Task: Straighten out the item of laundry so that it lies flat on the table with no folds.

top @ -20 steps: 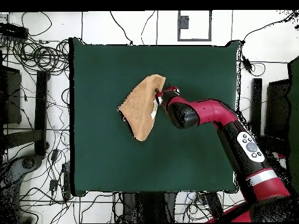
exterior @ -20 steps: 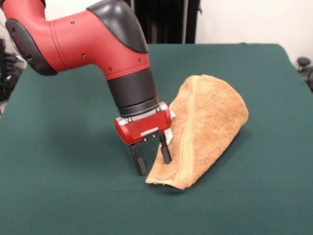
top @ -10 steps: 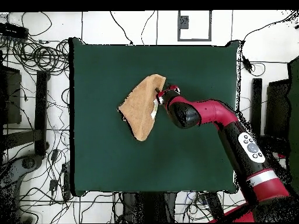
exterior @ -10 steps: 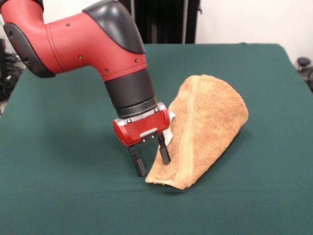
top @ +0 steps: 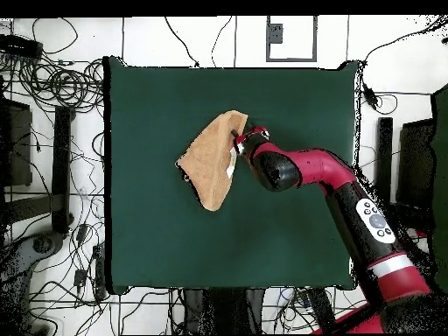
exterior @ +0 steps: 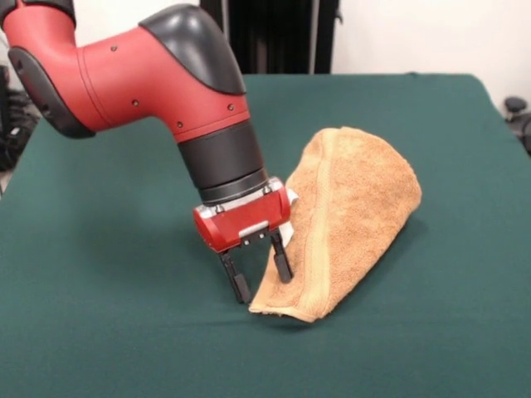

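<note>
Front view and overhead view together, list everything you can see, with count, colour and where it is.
towel: one, tan-orange, folded over itself in a humped wedge, near the table's middle
white tag: one, at the towel's edge behind the end effector
table: one, dark green cloth cover, fills most of both views
cables: many, black, on the white floor around the table in the overhead view
arm: one, red and black, reaching down to the towel's lower corner
end effector: one, red body with black fingers, open, one finger on the bare table beside the towel's edge, the other against the cloth
</note>
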Controlling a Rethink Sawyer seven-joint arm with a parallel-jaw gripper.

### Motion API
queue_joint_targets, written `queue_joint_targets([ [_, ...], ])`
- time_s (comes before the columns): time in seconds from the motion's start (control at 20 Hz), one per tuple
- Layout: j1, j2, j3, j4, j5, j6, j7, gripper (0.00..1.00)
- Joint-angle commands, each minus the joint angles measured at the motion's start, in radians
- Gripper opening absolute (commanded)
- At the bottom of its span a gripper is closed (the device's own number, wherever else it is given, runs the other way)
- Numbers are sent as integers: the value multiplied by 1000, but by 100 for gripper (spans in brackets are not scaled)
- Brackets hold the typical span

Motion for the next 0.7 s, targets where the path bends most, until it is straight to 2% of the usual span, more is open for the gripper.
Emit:
queue_joint_targets([
  [0.05, 41, 83, 47, -80, 7, 133, -364, 100],
  [0.4, 35, 106, 59, -82, 25, 175, -416, 100],
  [0.45, 33, 108, 60, -83, 28, 178, -422, 0],
  [0.7, 24, 127, 67, -87, 46, 190, -449, 0],
])
